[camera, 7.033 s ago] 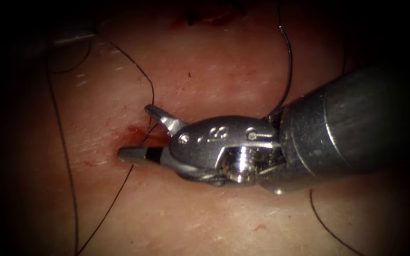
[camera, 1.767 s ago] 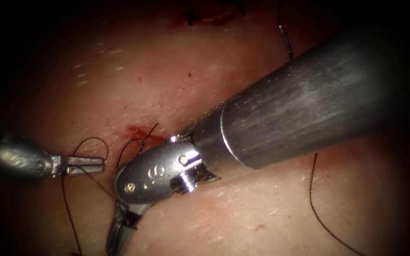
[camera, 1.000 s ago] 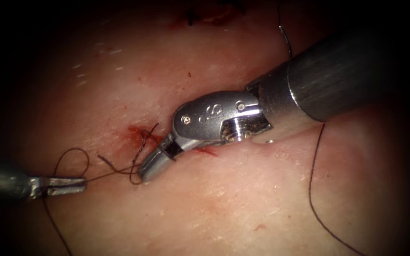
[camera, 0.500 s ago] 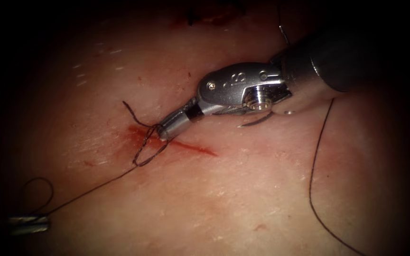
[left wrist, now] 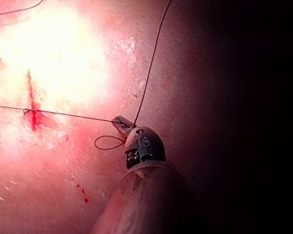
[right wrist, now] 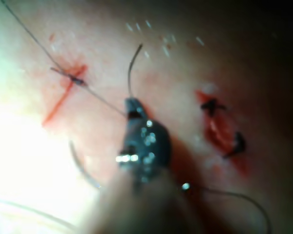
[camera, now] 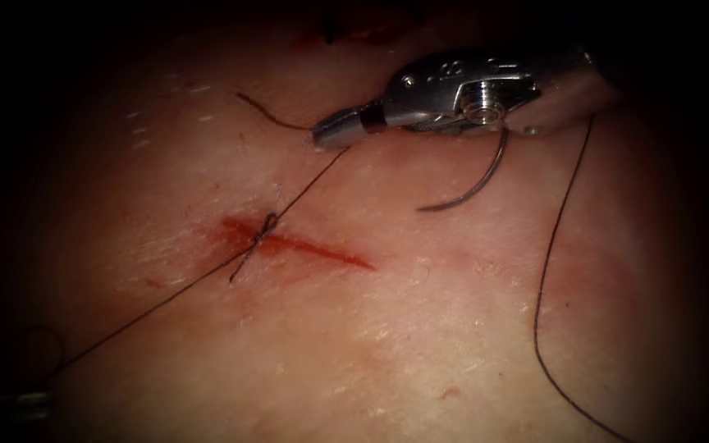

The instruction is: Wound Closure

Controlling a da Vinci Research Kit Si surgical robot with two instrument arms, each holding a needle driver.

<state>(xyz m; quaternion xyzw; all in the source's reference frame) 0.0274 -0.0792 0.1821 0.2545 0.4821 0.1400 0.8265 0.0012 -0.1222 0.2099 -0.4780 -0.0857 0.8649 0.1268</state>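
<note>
Gripping thread: right tool (camera: 330, 131) and left tool (left wrist: 121, 123), jaws clamped together.
Thread (camera: 305, 184) crosses knot (camera: 264, 230) on cut (camera: 322, 253); needle (camera: 473, 184) lies loose on tissue (camera: 420, 328).

The right claw (camera: 330, 131) sits up and to the right of the cut (camera: 297, 244). Its two jaws are pressed tight together on the thread (camera: 305, 184). The left claw (camera: 30, 402) sits far down and to the left of the cut. Its jaws are pinched on the thread too.
</note>
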